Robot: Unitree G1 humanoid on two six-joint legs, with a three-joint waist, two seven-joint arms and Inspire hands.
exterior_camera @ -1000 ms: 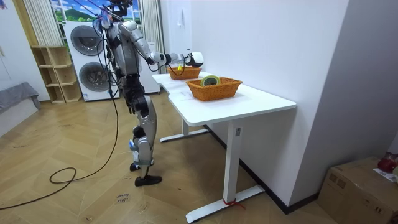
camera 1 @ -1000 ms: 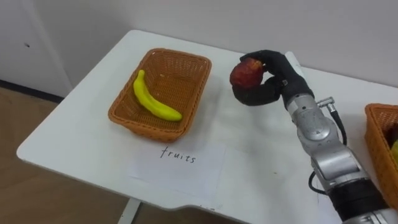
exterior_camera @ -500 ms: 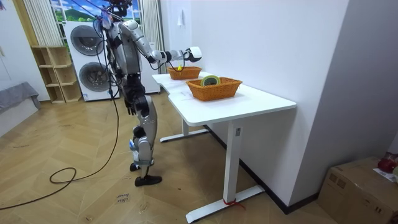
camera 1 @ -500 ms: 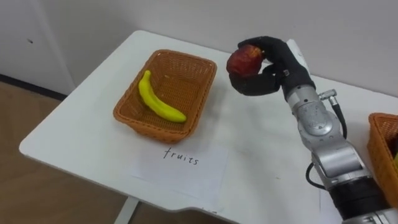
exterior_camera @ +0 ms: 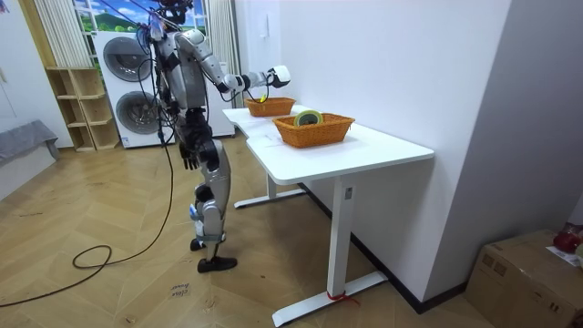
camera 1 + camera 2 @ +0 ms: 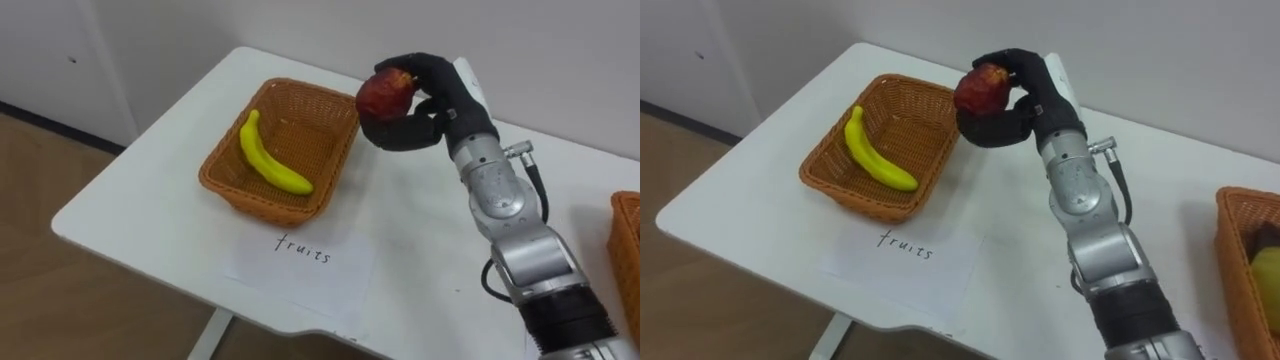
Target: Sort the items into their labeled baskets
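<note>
My right hand is shut on a red apple and holds it above the table, just past the right rim of the fruit basket. That woven basket holds a yellow banana. A second woven basket stands at the right, with a yellowish thing in it. In the room view my right arm reaches over the far basket, and my left hand hangs at my side.
A paper sheet marked "fruits" lies in front of the fruit basket. The white table ends close on the left and front. A wall runs behind it. Washing machines and shelves stand behind me.
My right hand has carried the apple a little up and to the left, nearer the fruit basket's rim. The eye views have turned slightly to the left.
</note>
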